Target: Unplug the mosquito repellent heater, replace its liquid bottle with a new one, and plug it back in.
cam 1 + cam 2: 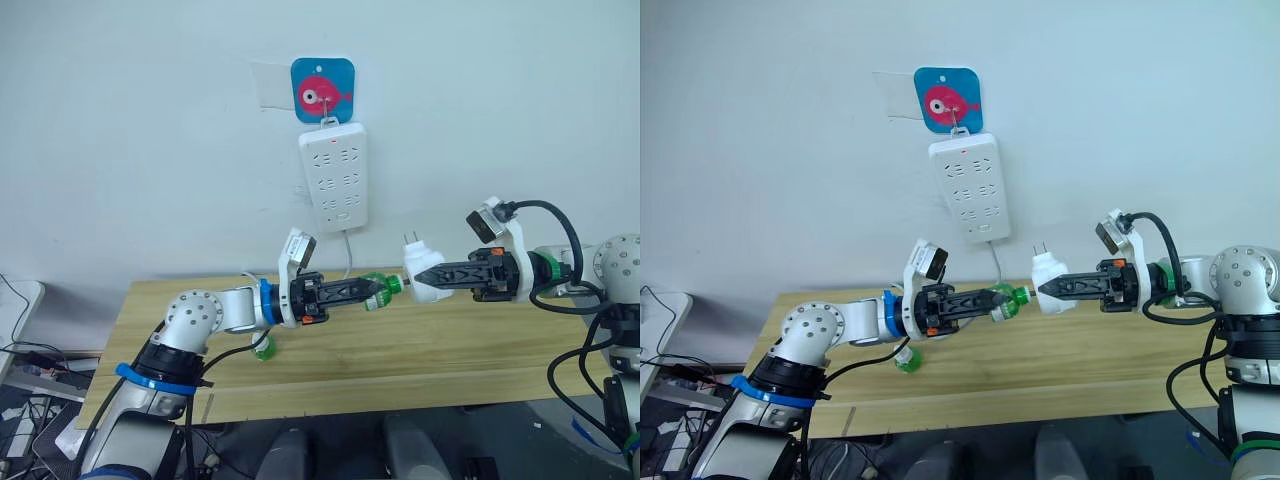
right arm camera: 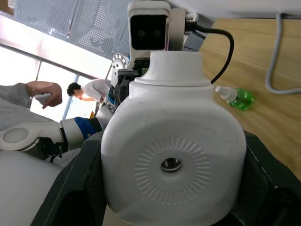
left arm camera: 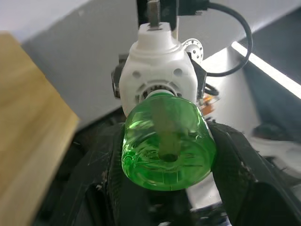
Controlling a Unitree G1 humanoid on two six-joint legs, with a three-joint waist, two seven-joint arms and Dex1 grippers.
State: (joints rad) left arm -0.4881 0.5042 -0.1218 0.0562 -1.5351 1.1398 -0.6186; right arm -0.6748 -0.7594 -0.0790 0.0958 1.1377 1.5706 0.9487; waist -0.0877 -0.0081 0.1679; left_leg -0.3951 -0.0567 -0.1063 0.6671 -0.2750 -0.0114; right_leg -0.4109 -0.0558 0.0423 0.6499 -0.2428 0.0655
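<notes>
Head-camera views show a long white multi-socket power strip (image 1: 334, 176) hanging on the pale wall above a light wooden table (image 1: 330, 360), and, held in the air between the arms, a small white rounded plastic mosquito repellent heater (image 1: 424, 276) unplugged, its prongs pointing up. The right gripper (image 1: 440, 277) is clenched on the heater's body; the left gripper (image 1: 368, 290) is clamped on a small translucent green plastic bottle (image 1: 378, 289) whose neck meets the heater's base. Both pieces look light, rigid and smooth, so a firm hold across the broad sides seems wisest, the thin wick being the likely fragile part. Right wrist view reveals the heater's round vent and a white-capped green bottle (image 2: 237, 98) standing on the table; left wrist view shows the held bottle's underside.
</notes>
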